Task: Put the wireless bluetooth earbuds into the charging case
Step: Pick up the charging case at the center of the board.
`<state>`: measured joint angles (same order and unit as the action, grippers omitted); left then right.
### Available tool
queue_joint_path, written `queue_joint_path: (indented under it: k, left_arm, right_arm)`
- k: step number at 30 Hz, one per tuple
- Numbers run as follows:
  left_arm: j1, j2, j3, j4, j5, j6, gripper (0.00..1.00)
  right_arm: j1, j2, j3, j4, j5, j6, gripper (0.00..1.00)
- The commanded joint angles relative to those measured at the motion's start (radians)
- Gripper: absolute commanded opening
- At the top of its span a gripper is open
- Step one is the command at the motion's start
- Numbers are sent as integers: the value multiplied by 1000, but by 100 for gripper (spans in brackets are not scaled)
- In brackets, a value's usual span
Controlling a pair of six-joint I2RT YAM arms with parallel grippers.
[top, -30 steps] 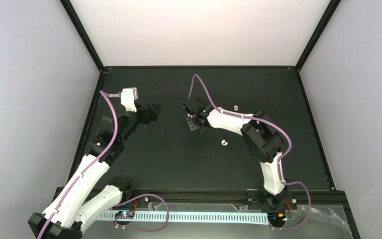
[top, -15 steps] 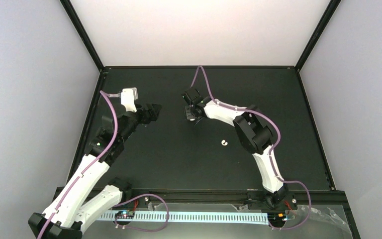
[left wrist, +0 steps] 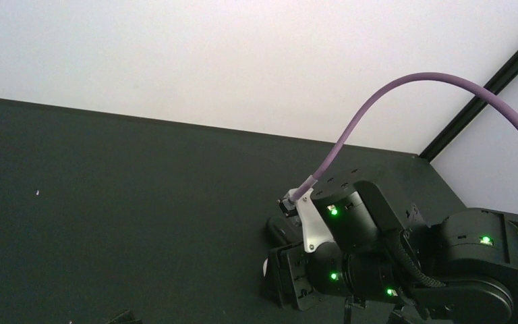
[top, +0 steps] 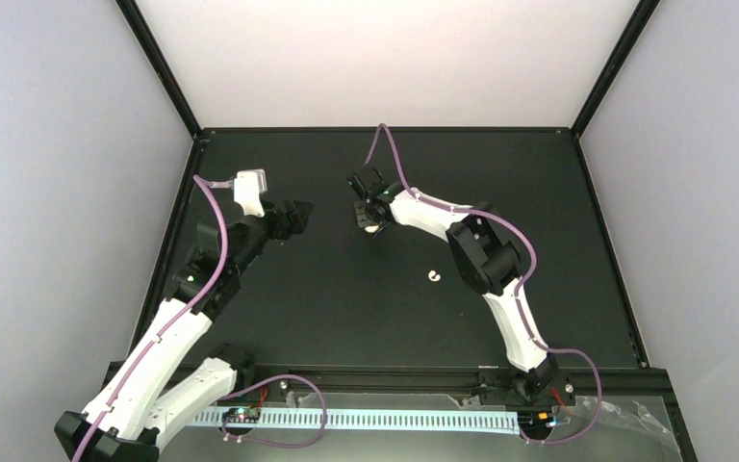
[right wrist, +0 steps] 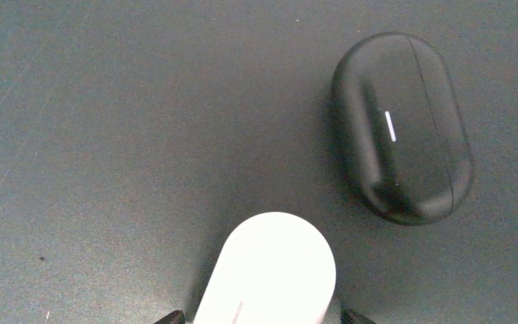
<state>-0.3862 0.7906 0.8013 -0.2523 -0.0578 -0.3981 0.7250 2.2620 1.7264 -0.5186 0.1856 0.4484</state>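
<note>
— Right gripper (top: 370, 221): open or shut?
— Open, jaws parted. Left gripper (top: 300, 218) hangs spread wide, holding nothing.
— Where's a bud?
— One earbud (top: 433, 276) lies on the table (top: 327, 308), nearest the bases. It looks tiny, glossy and light, so a hard pinch would likely squirt it out. Take it gently across its body. It's too small to tell which way it points.
— And the case?
— The white charging case (right wrist: 270, 270) sits farther out, between the right jaws, with a sliver of gap each side. It's rigid and smooth, so grip its long flanks. Its long axis runs away from the wrist, leaning slightly right. Beyond it lies the black case (right wrist: 401, 128), slanted, near but apart.
</note>
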Motion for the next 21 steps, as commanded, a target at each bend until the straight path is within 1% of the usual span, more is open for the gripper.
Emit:
queue_joint_path:
  k: [1,8,15,21]
  left_arm:
    - [0,-15,1,27,9,-7,99]
    - [0,-23,-1,27,7,-6,99]
    - [-2,-28,-1,28,7,-7,99]
    - [-2,-27,-2,28,9,-7,99]
  right_arm:
    - [10,40,6,-81,13,-9,60]
    - [28,79,51,-102,23,-47,53]
    - [31,76,64,-108,28,-96,46]
    - [39,27,10,-104,44,-154,37]
